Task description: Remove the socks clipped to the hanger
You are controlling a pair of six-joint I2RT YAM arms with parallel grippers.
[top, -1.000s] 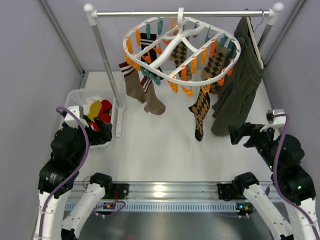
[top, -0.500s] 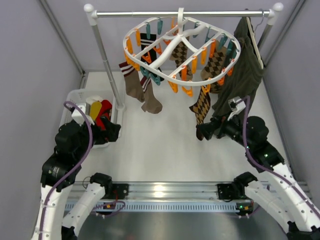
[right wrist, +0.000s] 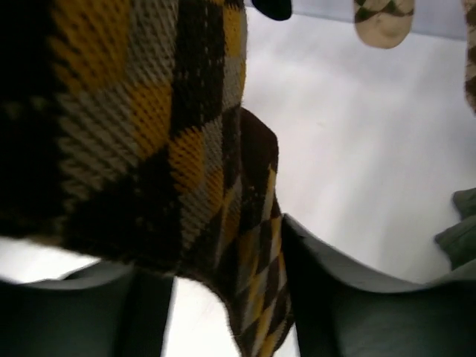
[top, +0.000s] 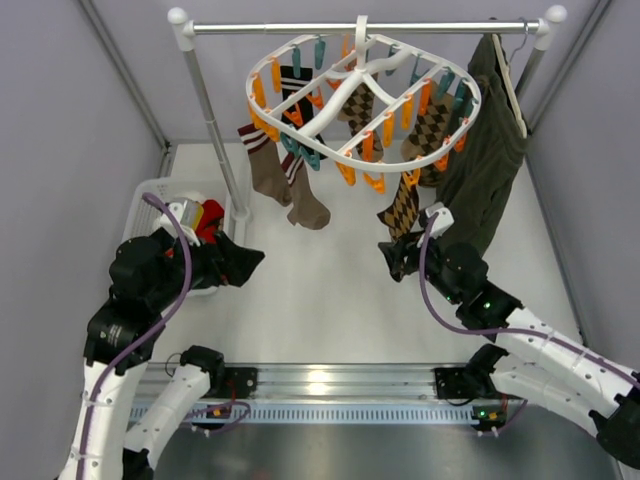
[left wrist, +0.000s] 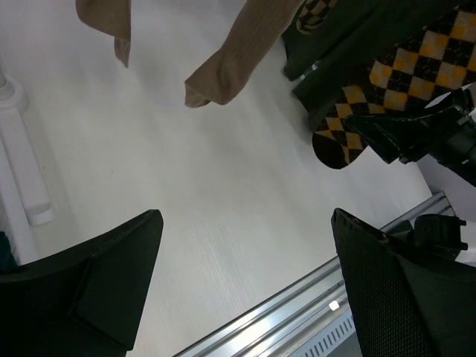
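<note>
Table [top: 330,300]: white top below the rail [top: 300,28], my arms at its near edge.
Hanger [top: 330,105]: white ring hooked on the rail, socks [top: 270,170] pegged around it.
Left gripper [top: 245,262]: my jaws are spread wide above the table, holding nothing.
Right gripper [top: 392,257]: my jaws flank the toe of the hanging argyle sock [top: 403,212]. I cannot tell whether they pinch it.

Colours: white plastic oval ring hanger [top: 330,104] with orange pegs [top: 388,128] and teal pegs [top: 318,52]; knit argyle sock [top: 403,212] in brown, tan and gold diamonds; brown fabric socks [top: 270,172], cuffs striped maroon-white; hanging fabric garment [top: 485,160] dark olive green; white plastic basket [top: 145,190], red and yellow contents; worktop [top: 320,280] white.
</note>
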